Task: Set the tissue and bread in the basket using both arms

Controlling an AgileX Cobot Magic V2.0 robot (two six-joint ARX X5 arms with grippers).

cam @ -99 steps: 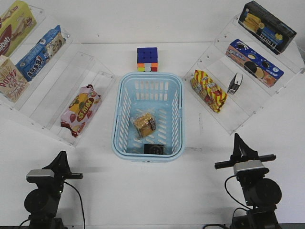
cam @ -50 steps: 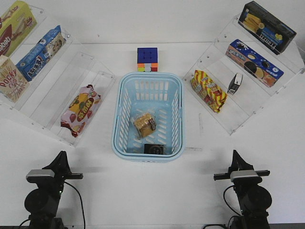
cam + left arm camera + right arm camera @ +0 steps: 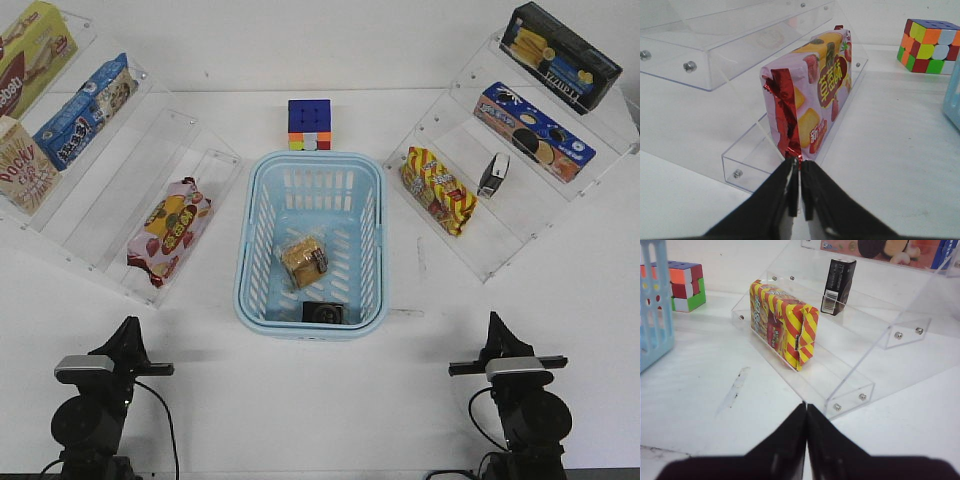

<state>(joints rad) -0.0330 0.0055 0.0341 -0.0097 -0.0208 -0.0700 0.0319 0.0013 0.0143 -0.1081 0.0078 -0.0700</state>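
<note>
Left gripper [image 3: 799, 192]: nearest, at table's near-left edge; fingers pressed together, nothing between them. Pointed toward pink snack bag.

Right gripper [image 3: 806, 432]: near-right edge; fingers clenched tight, nothing held. Pointed toward rt shelf.

Table [image 3: 300, 400]: white, bare strip betw. grippers and basket.

Basket [image 3: 258, 300]: light blue, slotted, centre of table. Contents, 2 items:
- tissue [image 3: 323, 313]: black pocket pack w/ round mark, flat on floor against near wall.
- bread [image 3: 304, 260]: golden-brown bun in clear wrap, mid-floor, just beyond tissue, apart from it.

Left acrylic shelf [image 3: 100, 230]: clear, stepped, left of basket. Lowest step: pink strawberry snack bag [image 3: 168, 230], on edge, red crimped end toward left gripper. Higher steps: Pocky box [image 3: 22, 165]; blue cookie bag [image 3: 85, 110]; yellow-green box [image 3: 30, 55], top, partly cut off by frame.

Right acrylic shelf [image 3: 500, 240]: clear, stepped, right of basket. Lowest step: red-and-yellow striped snack bag [image 3: 437, 190], on edge. Next step: second tissue pack [image 3: 494, 175], black and white, upright, barcode side visible in right wrist view. Above: blue sandwich-cookie box [image 3: 533, 131]; top: dark box w/ yellow biscuits [image 3: 560, 55].

Rubik's cube [image 3: 309, 124]: on table, just beyond basket's far rim.
</note>
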